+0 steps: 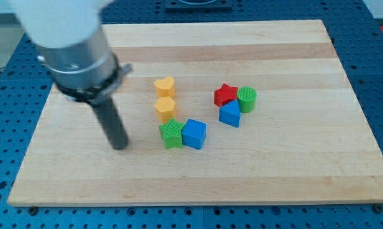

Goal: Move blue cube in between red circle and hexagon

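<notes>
The blue cube lies near the middle of the wooden board, touching a green block on its left. A yellow hexagon sits just above the green block, with a yellow heart above that. A red star lies up and to the right of the cube, next to a green cylinder and a blue triangle. I see no red circle. My tip rests on the board to the left of the green block, a clear gap away from it.
The arm's grey body hangs over the board's upper left corner. A blue perforated table surrounds the board on all sides.
</notes>
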### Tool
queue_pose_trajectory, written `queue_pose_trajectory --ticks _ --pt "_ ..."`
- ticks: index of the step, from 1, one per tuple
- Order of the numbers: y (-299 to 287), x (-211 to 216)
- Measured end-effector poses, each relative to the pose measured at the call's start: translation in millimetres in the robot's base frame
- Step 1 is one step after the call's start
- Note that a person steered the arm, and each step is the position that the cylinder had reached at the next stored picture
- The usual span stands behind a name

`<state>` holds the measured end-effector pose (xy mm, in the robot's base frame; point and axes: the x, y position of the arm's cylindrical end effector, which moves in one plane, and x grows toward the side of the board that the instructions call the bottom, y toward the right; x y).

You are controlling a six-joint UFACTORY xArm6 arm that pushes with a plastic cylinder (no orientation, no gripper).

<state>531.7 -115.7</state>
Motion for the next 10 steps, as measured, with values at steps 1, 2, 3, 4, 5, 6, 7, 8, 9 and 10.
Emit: queue_pose_trajectory --ticks 1,2,3,4,5,6,7,8,9,10 --pt "38.7 23.4" --pt "105.6 44.9" --pt "132.5 27.4" --pt "106.1 3.8" --pt "94.3 -17.4" --pt "103.7 -28.9" --pt "150.0 -31.0" --pt "175.2 -52.7" --pt "131.0 -64.1" --pt "83.9 -59.7"
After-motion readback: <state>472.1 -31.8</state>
